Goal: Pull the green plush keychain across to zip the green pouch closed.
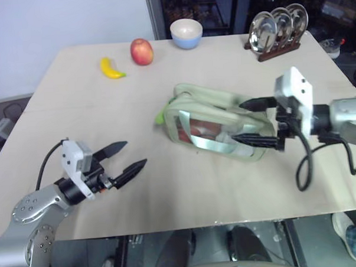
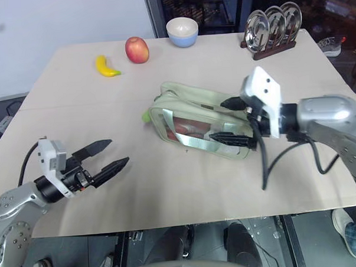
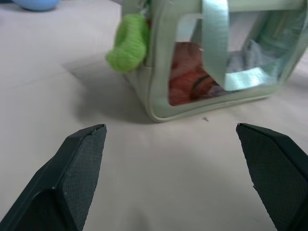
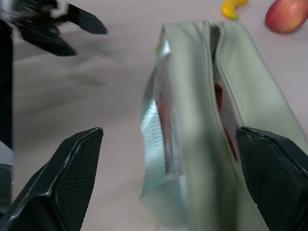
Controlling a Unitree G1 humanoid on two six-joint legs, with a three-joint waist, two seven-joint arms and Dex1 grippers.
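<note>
Unmarked green pouch (image 1: pixel 216 127), unzipped

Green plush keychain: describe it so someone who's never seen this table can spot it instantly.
Start at the pale green pouch lying mid-table, with its clear window and strap. Go to the pouch's end facing the left gripper, away from the right gripper. The green plush keychain hangs there: a small fuzzy blob, far brighter lime than the pouch, unlike the smooth yellow banana.
</note>
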